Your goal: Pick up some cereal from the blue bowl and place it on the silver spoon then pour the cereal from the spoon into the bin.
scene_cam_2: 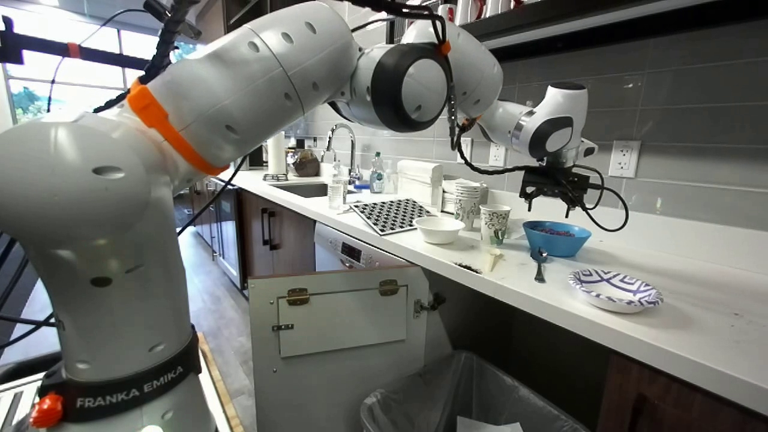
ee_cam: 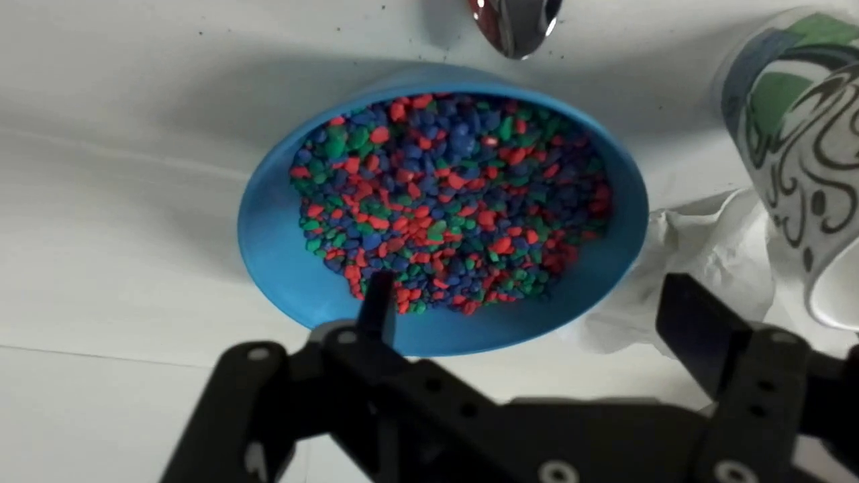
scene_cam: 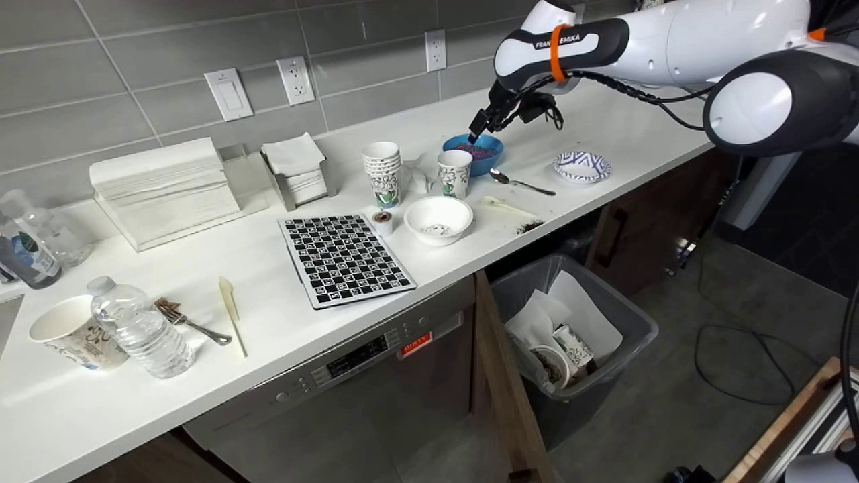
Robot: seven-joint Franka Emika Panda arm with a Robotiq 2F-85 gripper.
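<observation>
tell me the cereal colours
The cereal is red, green and blue; the wrist view shows it best.

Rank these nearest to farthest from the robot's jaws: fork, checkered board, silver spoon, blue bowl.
In an exterior view:
1. Blue bowl: below the jaws.
2. Silver spoon: lower right of that bowl.
3. Checkered board: farther left.
4. Fork: left of the board.

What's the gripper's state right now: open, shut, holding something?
Gripper: open, fingers wide apart, holding nothing.
</observation>
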